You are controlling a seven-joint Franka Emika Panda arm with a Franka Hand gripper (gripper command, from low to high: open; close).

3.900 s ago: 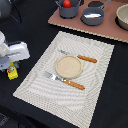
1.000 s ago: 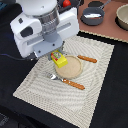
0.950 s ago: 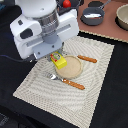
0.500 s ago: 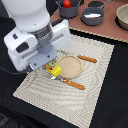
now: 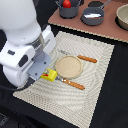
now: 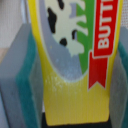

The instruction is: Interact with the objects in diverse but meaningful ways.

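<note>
Since half a second ago my arm has slid toward the striped beige placemat's [image 5: 95, 75] left edge, clear of the round tan plate [image 5: 68, 66]. My gripper [image 5: 47, 75] pinches the yellow rectangular butter packet [image 6: 75, 75] between its grey fingers [image 6: 17, 82], above the mat.

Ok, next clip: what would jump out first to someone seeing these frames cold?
The bulky white arm fills the exterior view's left, its gripper shut on a yellow butter packet over the striped placemat. The wrist view is almost all packet: a cow picture and red "BUTT" lettering between the grey fingers. Beside it on the mat lies a round tan plate.
</note>
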